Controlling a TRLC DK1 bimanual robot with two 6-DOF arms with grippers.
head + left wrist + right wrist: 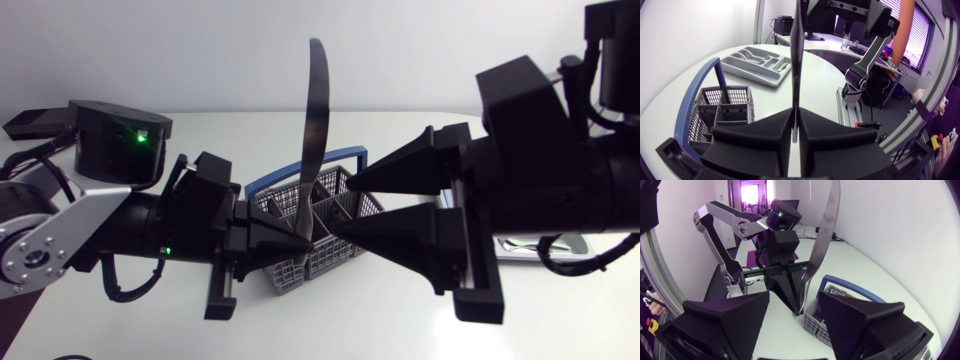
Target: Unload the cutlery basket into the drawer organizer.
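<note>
A long metal table knife [317,120] stands upright over the grey mesh cutlery basket [300,275], which has a blue handle [268,184]. My left gripper [295,238] is shut on the knife's lower end just above the basket. In the left wrist view the knife [796,60] rises from between the fingers of that gripper [795,127]. My right gripper [342,208] faces it from the other side, open, its fingers apart from the knife. In the right wrist view the knife [822,230] stands ahead of the right gripper [795,300]. The grey drawer organizer [757,62] lies to the right of the basket [715,115].
A corner of the organizer [560,250], holding some cutlery, shows under my right arm at the table's right side. My two arms meet over the middle of the white table [400,320]. The basket [815,320] sits just below both grippers.
</note>
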